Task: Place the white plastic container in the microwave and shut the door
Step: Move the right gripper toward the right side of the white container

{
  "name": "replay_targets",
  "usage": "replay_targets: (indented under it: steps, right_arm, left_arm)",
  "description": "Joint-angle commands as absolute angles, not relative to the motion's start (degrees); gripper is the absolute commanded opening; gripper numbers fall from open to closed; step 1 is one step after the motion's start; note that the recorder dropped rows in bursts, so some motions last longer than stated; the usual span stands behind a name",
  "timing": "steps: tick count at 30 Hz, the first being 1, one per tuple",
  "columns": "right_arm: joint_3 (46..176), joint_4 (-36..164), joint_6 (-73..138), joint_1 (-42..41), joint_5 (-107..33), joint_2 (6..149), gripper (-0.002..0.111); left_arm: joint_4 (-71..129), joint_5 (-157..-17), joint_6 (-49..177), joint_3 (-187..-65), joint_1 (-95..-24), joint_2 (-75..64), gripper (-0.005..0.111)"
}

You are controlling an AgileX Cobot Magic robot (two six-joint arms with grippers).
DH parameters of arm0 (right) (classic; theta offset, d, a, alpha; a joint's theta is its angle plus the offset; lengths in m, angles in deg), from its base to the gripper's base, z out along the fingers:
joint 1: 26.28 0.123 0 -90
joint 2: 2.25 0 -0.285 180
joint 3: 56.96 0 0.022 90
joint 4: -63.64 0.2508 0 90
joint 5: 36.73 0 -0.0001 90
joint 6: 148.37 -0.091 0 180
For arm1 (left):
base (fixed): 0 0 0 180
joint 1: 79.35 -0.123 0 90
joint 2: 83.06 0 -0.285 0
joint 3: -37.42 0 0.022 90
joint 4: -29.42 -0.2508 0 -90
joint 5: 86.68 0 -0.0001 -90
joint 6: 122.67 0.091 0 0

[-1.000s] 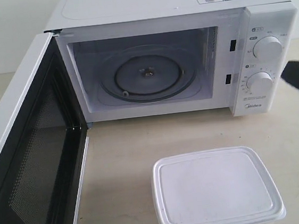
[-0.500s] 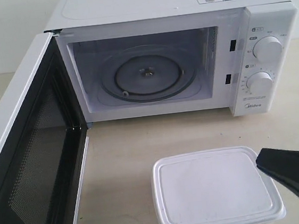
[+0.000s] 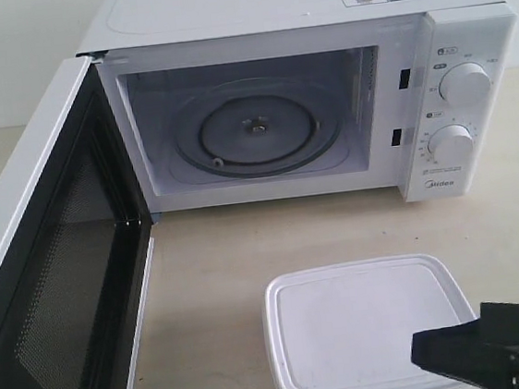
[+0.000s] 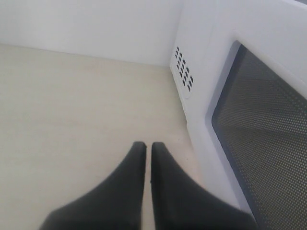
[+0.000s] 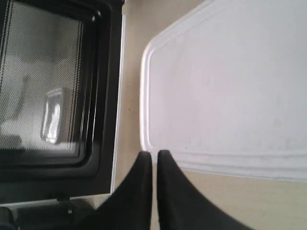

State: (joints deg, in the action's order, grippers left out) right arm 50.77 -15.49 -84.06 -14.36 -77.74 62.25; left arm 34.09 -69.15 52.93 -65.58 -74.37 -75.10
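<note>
The white plastic container (image 3: 366,327) sits lidded on the table in front of the microwave (image 3: 306,106). The microwave's door (image 3: 49,272) stands swung wide open at the left, black mesh inner face showing, and the glass turntable (image 3: 255,130) is bare. My right gripper (image 3: 423,352) is shut and hovers over the container's near right corner; the right wrist view shows its tips (image 5: 154,154) at the edge of the container's lid (image 5: 225,86), with the door (image 5: 53,91) beyond. My left gripper (image 4: 145,145) is shut, empty, beside the door's outer face (image 4: 261,129).
The beige tabletop (image 3: 219,254) stretches between the microwave and the container. Two round knobs (image 3: 463,83) sit on the control panel at the right. A white wall (image 4: 86,24) backs the table. Vent holes (image 4: 184,72) mark the microwave's side.
My right gripper has come in from the right edge, dropped lower and moved left over the container's near right corner. The container, the door and the microwave have not moved.
</note>
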Motion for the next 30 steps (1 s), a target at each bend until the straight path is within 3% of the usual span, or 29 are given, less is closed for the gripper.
replay_targets:
  steps: [1, 13, 18, 30]
  right_arm:
    - [57.0, -33.8, -88.5, -14.3, -84.4, 65.8, 0.0]
    - [66.1, -36.3, -73.5, -14.3, -83.2, 67.9, 0.0]
    - [68.9, -36.3, -88.6, -14.3, -71.7, 65.9, 0.0]
    - [76.5, -35.5, -88.4, -14.3, -64.0, 57.8, 0.0]
  left_arm:
    - [34.1, -69.3, 52.6, -65.4, -74.5, -75.3, 0.004]
    - [34.1, -69.3, 52.6, -65.4, -74.5, -75.3, 0.004]
    - [34.1, -69.3, 52.6, -65.4, -74.5, -75.3, 0.004]
    - [34.1, -69.3, 52.6, -65.4, -74.5, -75.3, 0.004]
